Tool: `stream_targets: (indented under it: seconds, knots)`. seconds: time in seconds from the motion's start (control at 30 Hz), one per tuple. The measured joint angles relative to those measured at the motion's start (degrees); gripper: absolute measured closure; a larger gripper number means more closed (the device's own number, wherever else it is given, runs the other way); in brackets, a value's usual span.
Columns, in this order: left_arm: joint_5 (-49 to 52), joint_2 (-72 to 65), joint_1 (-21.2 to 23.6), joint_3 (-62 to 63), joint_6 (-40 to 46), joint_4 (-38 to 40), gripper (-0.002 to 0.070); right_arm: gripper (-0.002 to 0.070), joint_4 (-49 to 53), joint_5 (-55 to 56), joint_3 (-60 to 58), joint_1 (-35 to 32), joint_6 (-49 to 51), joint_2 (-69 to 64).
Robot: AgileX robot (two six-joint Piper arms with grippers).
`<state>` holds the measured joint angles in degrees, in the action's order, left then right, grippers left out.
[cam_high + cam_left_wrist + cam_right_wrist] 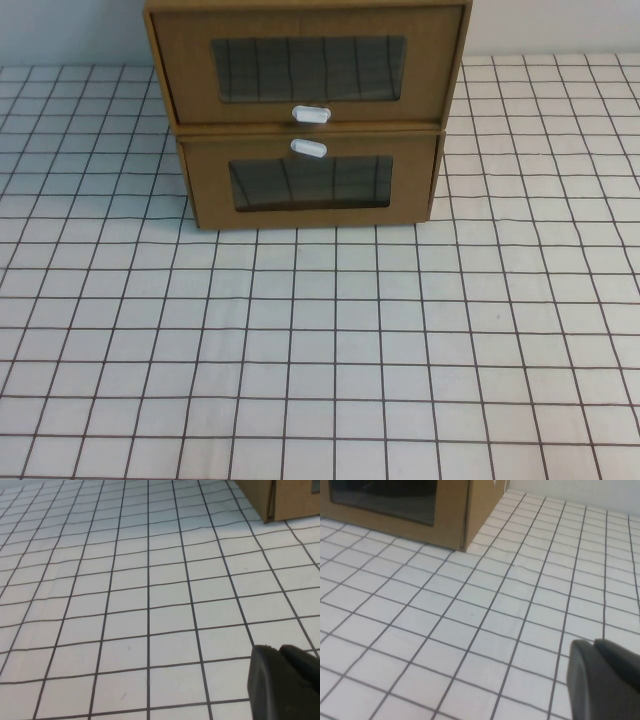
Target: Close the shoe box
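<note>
On the left, the left pincer (285, 682) shows only as a dark tip low over the gridded white desk (320, 360); whether it is spread or pressed together I cannot tell. A corner of cardboard is the only other thing in its wrist view, well apart from the tip, with bare squares between them.

At the middle of the desk's far side stand two brown cardboard boxes, one on the other. The shoe box (310, 60) is the upper one, with a clear window (308, 68) in its front and a small white pull tab (311, 114) below that. Its front seems to overhang the matching lower box (310, 185), whose own white tab (308, 149) sits above its window. No brand, label or writing can be read on either front.

From the boxes to the near edge the desk is open on both sides.

On the right, the right pincer (605, 680) is likewise a dark tip low over the desk, its state not to be told. The lower box's front corner (465, 515) lies well away from it across bare squares
</note>
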<state>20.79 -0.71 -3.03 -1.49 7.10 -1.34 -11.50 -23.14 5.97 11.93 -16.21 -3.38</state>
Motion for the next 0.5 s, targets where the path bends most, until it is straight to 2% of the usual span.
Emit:
stream_targets:
  seconds: [0.17, 0.5]
  knots:
    - [0.0, 0.0, 0.0, 0.0, 0.0, 0.0, 0.068, 0.0689, 0.0, 3.15, -7.15, -0.86, 0.0, 3.82]
    - [0.0, 0.0, 0.0, 0.0, 0.0, 0.0, 0.068, 0.0689, 0.13, 2.75, -7.27, -10.55, 0.0, 3.81]
